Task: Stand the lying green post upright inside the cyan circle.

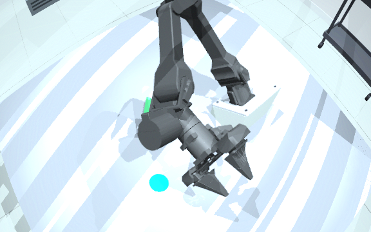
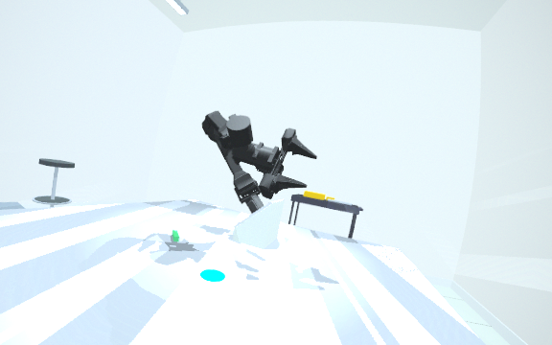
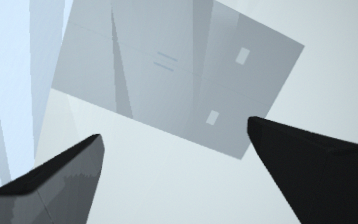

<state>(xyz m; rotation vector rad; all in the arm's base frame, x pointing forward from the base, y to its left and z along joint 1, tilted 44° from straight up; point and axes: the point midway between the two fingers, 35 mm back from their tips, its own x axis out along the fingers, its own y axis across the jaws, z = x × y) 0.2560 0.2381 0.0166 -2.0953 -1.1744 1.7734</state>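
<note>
in the exterior view, left to right: one stool [image 2: 57, 163], one green post [image 2: 175, 236] lying on the desk [image 1: 108, 206] [image 2: 199, 316], one cyan circle [image 1: 159, 182] [image 2: 213, 275] nearer the camera, one pale block [image 1: 234, 111] [image 2: 262, 227], one released two-fingered hand [image 1: 240, 187] [image 2: 311, 172] [image 3: 176, 132] above, one cart [image 1: 353, 53] [image 2: 329, 204]; from the top, the arm partly hides the post
</note>
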